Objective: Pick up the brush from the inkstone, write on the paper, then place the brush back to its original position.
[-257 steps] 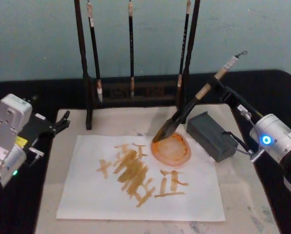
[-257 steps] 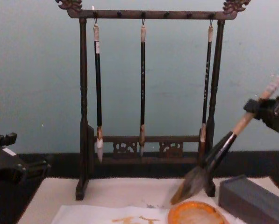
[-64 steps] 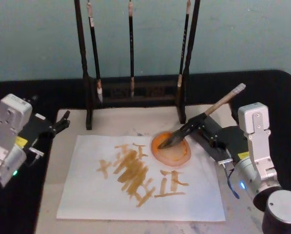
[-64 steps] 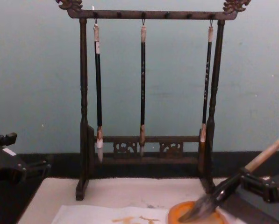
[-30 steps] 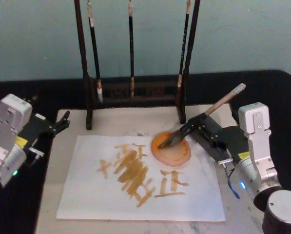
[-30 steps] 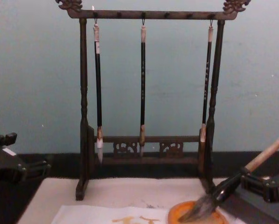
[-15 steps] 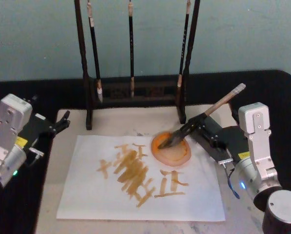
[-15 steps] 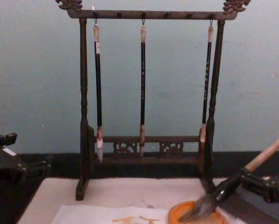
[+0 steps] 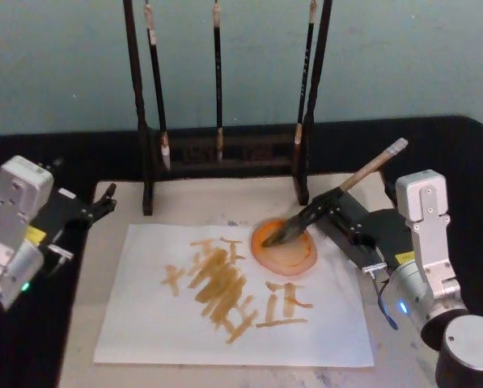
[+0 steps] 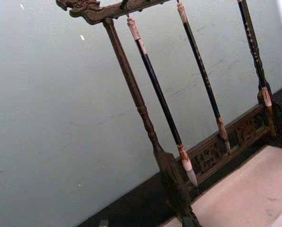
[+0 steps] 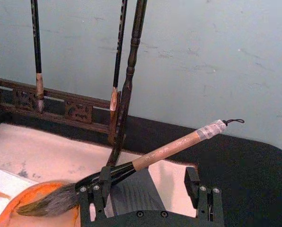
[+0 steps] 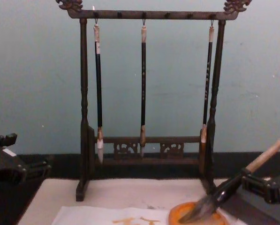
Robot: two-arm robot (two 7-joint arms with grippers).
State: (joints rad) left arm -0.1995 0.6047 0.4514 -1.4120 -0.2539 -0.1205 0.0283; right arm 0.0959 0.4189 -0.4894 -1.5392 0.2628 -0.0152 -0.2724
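The brush (image 9: 370, 167) lies slanted across the dark grey inkstone (image 11: 131, 189), its tuft down in the round orange dish (image 9: 285, 252) and its tan handle pointing up and back. My right gripper (image 9: 354, 230) sits low around the inkstone, open. In the right wrist view the black shaft of the brush (image 11: 164, 152) leans against one of the fingers (image 11: 103, 182), while the other stands well apart. The white paper (image 9: 160, 323) with orange-yellow strokes lies in the middle of the beige mat. My left gripper (image 9: 103, 202) is parked at the mat's left edge, open and holding nothing.
A dark wooden rack (image 9: 225, 149) with three thin hanging brushes stands at the back of the mat (image 9: 201, 202). The orange dish overlaps the paper's far right corner. Black table surface surrounds the mat on all sides.
Over the last two seconds nothing has visibly moved. Earlier, the right gripper held the brush raised above the dish. Now the brush rests on the inkstone and the gripper is low.
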